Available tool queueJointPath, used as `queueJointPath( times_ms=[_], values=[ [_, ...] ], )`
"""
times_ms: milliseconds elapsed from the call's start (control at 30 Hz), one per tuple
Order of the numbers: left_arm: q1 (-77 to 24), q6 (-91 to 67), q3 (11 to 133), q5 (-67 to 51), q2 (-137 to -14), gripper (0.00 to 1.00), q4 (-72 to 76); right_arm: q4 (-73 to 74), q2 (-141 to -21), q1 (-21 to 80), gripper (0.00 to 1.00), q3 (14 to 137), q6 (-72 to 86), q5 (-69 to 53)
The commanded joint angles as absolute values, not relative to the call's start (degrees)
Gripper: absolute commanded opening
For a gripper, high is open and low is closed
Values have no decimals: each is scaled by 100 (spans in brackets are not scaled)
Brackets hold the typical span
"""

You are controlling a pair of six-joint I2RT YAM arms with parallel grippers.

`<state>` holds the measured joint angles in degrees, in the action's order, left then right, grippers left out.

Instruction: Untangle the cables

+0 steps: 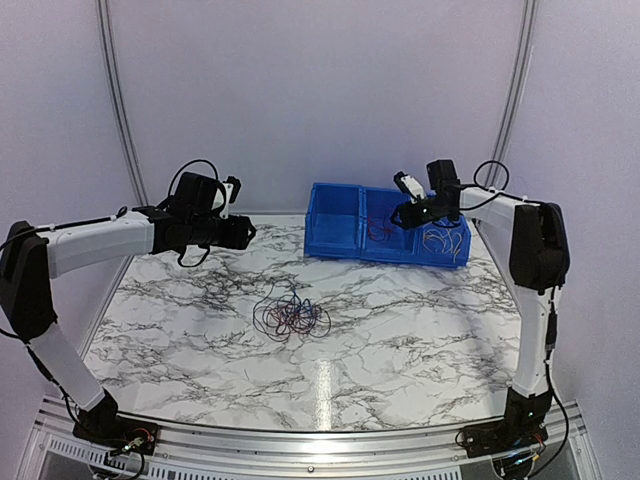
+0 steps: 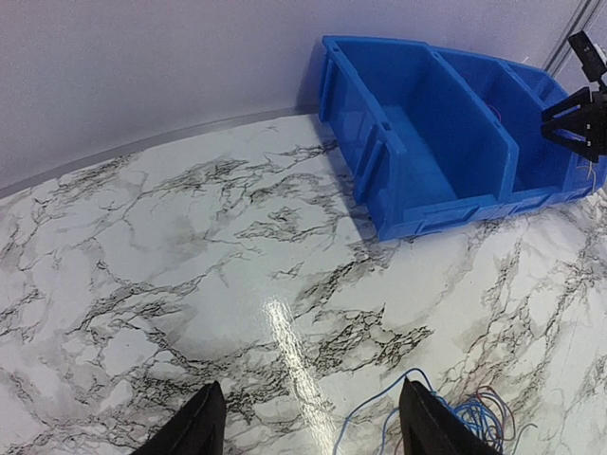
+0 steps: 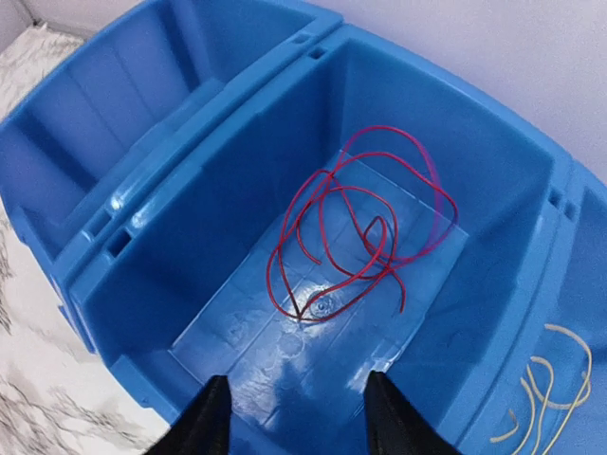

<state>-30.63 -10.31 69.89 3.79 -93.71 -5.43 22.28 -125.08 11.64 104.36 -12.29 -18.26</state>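
A tangle of thin blue, red and dark cables (image 1: 290, 315) lies on the marble table; its blue loops show at the bottom right of the left wrist view (image 2: 469, 417). My left gripper (image 1: 243, 232) is open and empty, above the table left of the blue bin. My right gripper (image 1: 402, 214) is open and empty over the bin's middle compartment, where loose red cables (image 3: 365, 227) lie. Yellow cables (image 3: 545, 389) lie in the right compartment.
The blue three-compartment bin (image 1: 340, 245) stands at the back of the table; it also shows in the left wrist view (image 2: 408, 223). Its left compartment (image 3: 104, 104) holds nothing. A grey wall rises behind it.
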Motion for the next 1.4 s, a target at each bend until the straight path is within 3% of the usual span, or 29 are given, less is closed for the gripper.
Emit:
queueJointPath(
  times_ms=[0,133,400,500,733,933,1233,1367],
  values=[
    [-3032,-1124,7004,255,-9432,65,-518,2406,-11573,1213,56,10345,-1488,-1555],
    [-3034,-1148,7007,229,-9481,65,-527,2452,-10972,1213,59,10047,-1466,-2009],
    [-3086,-910,7022,46,-9696,65,-573,982,-9413,1442,63,7938,-1324,-3772],
    [-3236,-538,7210,-386,-9840,63,-942,435,-9105,1601,60,7247,-1432,-4011],
    [-4196,-729,7195,366,-9866,61,-1767,-514,-9054,1849,49,6233,-1058,-4588],
    [-4571,-1584,6716,284,-9725,54,-1777,239,-9419,2295,46,6656,-1647,-4679],
    [-4787,-1683,6702,676,-9983,58,-1797,387,-9077,2433,46,6632,-1998,-4837],
    [-4787,-1568,6823,769,-10239,50,-1794,445,-9012,2435,46,6642,-2036,-4841]
  ],
)
